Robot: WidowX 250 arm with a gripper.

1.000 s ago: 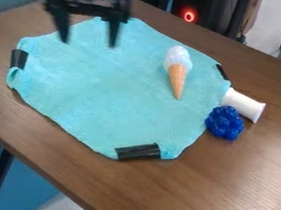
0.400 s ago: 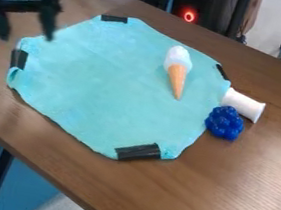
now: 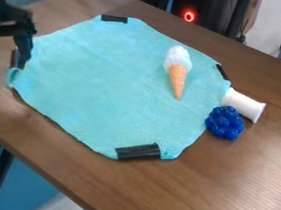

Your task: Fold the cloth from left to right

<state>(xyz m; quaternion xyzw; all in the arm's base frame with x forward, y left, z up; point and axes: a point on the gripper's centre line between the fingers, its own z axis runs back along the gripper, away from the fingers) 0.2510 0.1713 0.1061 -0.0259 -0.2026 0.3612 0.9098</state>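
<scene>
The gripper (image 3: pixel 3 59) is at the left edge of the view, its two fingers spread apart with nothing between them. It hangs over the left corner of the turquoise cloth (image 3: pixel 112 87), partly covering the black tape there. The cloth lies flat on the brown table, with black tape at its corners and a small curl at its left edge. A toy ice cream cone (image 3: pixel 177 70) lies on the cloth's upper right part.
Against the cloth's right edge are a white spool (image 3: pixel 243 104) and, just below it, a dark blue bumpy object (image 3: pixel 224 122). The wooden table (image 3: pixel 236 194) has its front edge running from the left down to the bottom.
The gripper has moved from above the cloth's top corner to the left and then down towards the left corner. The cloth and the objects stay where they were.
</scene>
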